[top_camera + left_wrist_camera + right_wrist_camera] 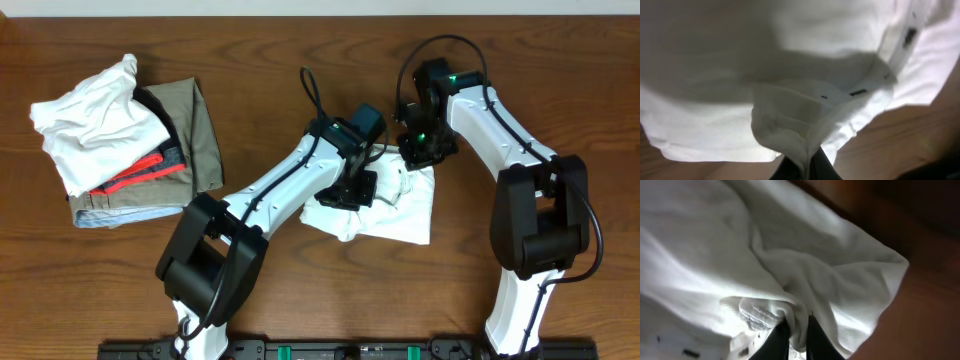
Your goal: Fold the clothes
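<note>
The white trousers (400, 215) lie bunched and wrinkled on the middle of the wooden surface (560, 60), between the two arms. The left fingers (824, 167) are closed on a gathered fold in the heap's left part. The right fingers (817, 342) pinch a fold at its upper edge. Well apart, on the left side, a white garment (90, 125) tops a red-and-black garment (135, 175) and a khaki-olive garment (200, 130).

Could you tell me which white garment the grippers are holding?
The white trousers mid-table, pinched by the left gripper and right gripper; the other white garment lies apart, untouched.
</note>
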`<action>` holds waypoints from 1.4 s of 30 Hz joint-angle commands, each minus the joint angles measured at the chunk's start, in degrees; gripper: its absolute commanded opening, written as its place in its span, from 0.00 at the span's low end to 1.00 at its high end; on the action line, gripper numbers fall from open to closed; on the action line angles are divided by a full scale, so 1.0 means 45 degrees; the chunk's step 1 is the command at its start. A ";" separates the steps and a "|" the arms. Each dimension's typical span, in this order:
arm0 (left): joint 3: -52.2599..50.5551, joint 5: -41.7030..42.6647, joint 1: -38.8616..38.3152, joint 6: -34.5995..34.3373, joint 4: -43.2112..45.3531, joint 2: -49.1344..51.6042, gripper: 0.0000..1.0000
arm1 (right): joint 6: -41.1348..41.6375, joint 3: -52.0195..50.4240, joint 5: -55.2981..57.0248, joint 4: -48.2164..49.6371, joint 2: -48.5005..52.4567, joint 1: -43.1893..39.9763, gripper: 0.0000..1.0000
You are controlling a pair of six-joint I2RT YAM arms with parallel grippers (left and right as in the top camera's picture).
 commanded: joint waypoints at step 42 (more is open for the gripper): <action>-0.0010 -0.1277 0.0670 0.3118 0.3293 -0.0928 0.40 | 0.0389 -0.0019 -0.1972 -0.2399 -0.1365 -0.0219 0.36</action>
